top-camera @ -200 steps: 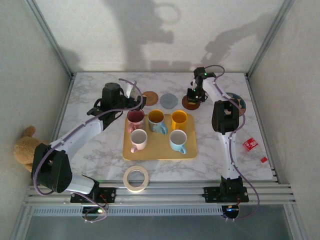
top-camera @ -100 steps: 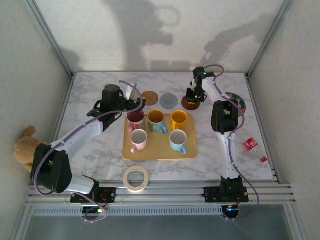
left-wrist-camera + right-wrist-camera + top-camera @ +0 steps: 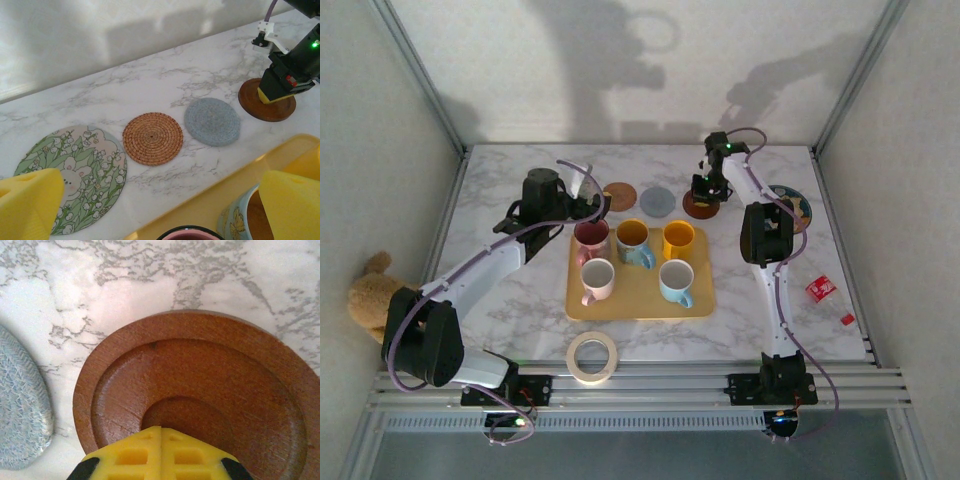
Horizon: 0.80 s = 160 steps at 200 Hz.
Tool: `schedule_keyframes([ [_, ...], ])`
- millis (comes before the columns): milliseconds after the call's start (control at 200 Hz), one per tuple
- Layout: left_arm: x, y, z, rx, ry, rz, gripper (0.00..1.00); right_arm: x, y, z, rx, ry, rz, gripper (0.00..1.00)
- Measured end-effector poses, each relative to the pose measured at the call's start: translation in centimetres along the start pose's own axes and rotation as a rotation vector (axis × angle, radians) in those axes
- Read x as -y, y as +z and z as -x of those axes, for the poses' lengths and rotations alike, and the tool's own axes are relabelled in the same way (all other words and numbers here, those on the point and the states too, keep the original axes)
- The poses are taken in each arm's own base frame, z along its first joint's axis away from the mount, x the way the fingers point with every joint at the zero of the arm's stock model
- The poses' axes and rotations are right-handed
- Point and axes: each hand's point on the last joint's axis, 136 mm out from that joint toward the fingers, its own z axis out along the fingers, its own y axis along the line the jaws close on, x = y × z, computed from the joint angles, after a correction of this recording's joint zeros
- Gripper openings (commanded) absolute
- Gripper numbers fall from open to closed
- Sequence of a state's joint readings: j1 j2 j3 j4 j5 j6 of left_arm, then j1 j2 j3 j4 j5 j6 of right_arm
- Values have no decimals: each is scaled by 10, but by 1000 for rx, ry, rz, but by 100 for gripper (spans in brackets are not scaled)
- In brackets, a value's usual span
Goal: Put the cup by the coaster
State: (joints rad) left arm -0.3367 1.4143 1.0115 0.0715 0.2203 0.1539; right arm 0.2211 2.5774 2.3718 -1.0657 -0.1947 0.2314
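Note:
Several cups stand on a yellow tray: a dark pink one, a blue one with a butterfly print, a yellow one, a pale pink one and a light blue one. Behind the tray lie a woven brown coaster, a grey-blue coaster and a dark wooden coaster. My left gripper hangs open above the dark pink cup's rim, holding nothing. My right gripper is shut, its tips low over the wooden coaster.
A floral coaster lies left of the woven one. Another patterned coaster lies at the right. A tape roll sits near the front edge, a clear bottle with a red label and cap at the right, and a plush toy outside the left frame.
The right gripper has edged slightly back and left over the wooden coaster. The left arm has barely shifted.

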Motion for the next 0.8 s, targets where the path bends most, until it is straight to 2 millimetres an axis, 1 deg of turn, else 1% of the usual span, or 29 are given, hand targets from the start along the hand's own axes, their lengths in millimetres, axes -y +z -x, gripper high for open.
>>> schedule_keyframes([
  [436,0,0,1,3,0,1,99,-1,1,0,-2,0,2,0],
  [636,0,0,1,6,0,-2,100,-4,2,-1,-6,-3,13,0],
  [801,0,1,-3,-3,-1,-2,100,-9,3,-3,-9,-3,16,0],
])
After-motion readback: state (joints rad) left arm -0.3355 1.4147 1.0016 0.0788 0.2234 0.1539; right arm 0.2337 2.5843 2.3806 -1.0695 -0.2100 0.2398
